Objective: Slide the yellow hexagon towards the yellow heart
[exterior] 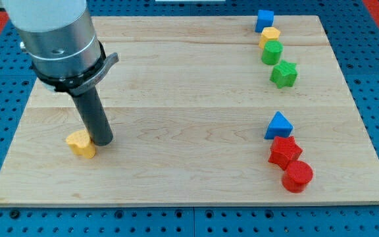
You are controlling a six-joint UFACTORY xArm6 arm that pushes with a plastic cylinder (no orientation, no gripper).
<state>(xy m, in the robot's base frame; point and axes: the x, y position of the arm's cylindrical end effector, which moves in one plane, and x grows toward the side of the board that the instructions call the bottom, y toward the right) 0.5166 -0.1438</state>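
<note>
The yellow hexagon (pixel 269 35) sits at the view's top right, between a blue block (pixel 264 19) and a green cylinder (pixel 272 52). The yellow heart (pixel 80 143) lies at the view's lower left. My tip (pixel 103 141) rests on the board right beside the heart, on its right side, touching or nearly touching it. The tip is far from the hexagon, across the board to the left.
A green star (pixel 284 74) lies below the green cylinder. At the lower right stand a blue triangle (pixel 278 125), a red star (pixel 285 151) and a red cylinder (pixel 297 176). The wooden board (pixel 189 99) lies on a blue perforated table.
</note>
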